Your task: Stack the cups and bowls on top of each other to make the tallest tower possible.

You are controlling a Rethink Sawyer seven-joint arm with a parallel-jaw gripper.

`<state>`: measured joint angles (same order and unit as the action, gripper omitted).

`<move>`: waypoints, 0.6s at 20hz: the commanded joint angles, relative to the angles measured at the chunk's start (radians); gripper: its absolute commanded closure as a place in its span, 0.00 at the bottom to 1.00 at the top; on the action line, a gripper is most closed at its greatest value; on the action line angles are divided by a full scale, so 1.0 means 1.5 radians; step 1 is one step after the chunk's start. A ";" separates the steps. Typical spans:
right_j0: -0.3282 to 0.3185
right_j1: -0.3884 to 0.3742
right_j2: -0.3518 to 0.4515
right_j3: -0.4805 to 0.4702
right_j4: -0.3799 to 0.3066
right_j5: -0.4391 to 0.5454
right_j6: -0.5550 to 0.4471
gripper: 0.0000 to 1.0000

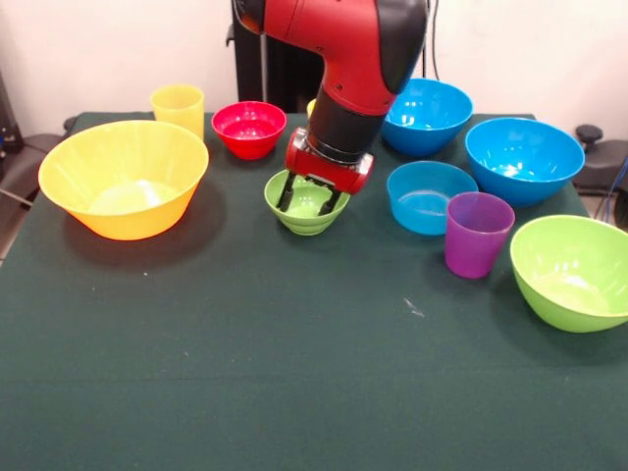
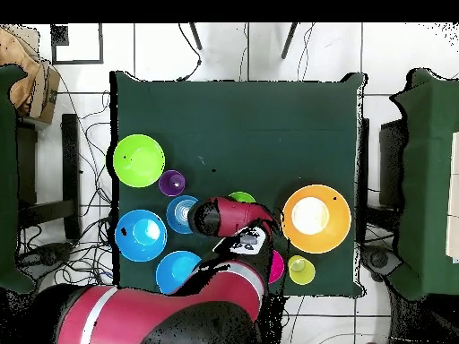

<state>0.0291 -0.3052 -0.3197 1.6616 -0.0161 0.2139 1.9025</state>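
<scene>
My gripper (image 1: pixel 308 206) is open, with its fingers lowered into the small green bowl (image 1: pixel 306 226) at the table's middle; in the overhead view the arm hides the gripper and only the green bowl's edge (image 2: pixel 241 197) shows. The huge orange-yellow bowl (image 1: pixel 123 211) (image 2: pixel 316 242) stands empty at the left. A yellow cup (image 1: pixel 178 106) (image 2: pixel 301 270) and the small red bowl (image 1: pixel 248 130) stand behind. The purple cup (image 1: pixel 478 235) (image 2: pixel 171 183) stands upright at the right. A sliver of a second yellow cup (image 1: pixel 311 106) shows behind the arm.
Two large blue bowls (image 1: pixel 427 116) (image 1: pixel 523 162) stand at the back right, a shallow blue bowl (image 1: pixel 430 196) is in front of them, and a large lime green bowl (image 1: pixel 572 275) is at the right edge. Nothing is stacked.
</scene>
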 commanded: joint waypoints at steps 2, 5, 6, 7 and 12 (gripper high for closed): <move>-0.029 0.136 0.075 -0.124 -0.030 -0.138 0.052 0.00; -0.033 0.135 0.078 -0.126 -0.032 -0.136 0.053 0.00; -0.033 0.134 0.079 -0.123 -0.033 -0.138 0.055 0.00; -0.034 0.133 0.080 -0.123 -0.034 -0.137 0.056 0.00; -0.035 0.132 0.082 -0.122 -0.035 -0.136 0.058 0.00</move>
<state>0.0176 -0.2940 -0.3279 1.6249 -0.0287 0.2116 1.9025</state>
